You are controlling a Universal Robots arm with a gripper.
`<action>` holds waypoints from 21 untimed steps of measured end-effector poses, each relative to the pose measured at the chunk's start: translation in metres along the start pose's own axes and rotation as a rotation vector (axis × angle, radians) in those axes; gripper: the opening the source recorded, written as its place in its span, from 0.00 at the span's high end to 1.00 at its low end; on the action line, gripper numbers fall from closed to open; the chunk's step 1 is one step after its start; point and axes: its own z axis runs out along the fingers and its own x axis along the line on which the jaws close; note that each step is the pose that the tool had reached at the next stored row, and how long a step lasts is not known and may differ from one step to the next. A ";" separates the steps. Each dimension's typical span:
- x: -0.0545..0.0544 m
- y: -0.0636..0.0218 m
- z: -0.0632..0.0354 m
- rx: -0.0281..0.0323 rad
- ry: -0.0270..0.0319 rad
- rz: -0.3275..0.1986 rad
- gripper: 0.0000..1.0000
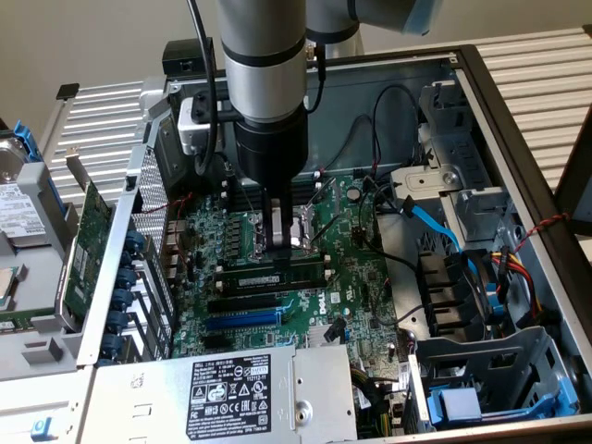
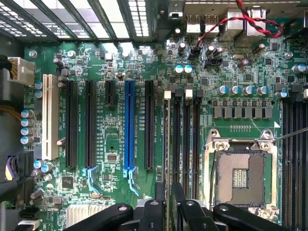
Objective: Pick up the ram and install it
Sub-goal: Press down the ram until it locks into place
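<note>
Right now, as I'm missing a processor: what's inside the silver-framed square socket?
The silver-framed square socket holds only bare contact pads, no chip. The black claw covers one edge of it.

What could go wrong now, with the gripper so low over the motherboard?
1. The open CPU socket lies right beside the memory slots; a sideways slip of the gripper could hit its exposed contacts.
2. The ram may sit askew along its slot and jam.
</note>
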 end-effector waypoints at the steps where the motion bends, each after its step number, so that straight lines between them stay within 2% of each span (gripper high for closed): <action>1: 0.000 0.0002 0.0000 0.0002 0.0000 0.000 0.79; 6: 0.000 0.0007 0.0000 0.0002 0.0000 0.000 0.79; 15: 0.000 0.0078 -0.0024 0.0012 -0.0021 0.000 0.79; 16: 0.000 0.0085 -0.0030 0.0013 -0.0024 0.000 0.82; 17: 0.000 0.0092 -0.0034 0.0015 -0.0028 0.000 0.88; 21: 0.000 0.0106 -0.0037 0.0018 -0.0029 0.000 0.89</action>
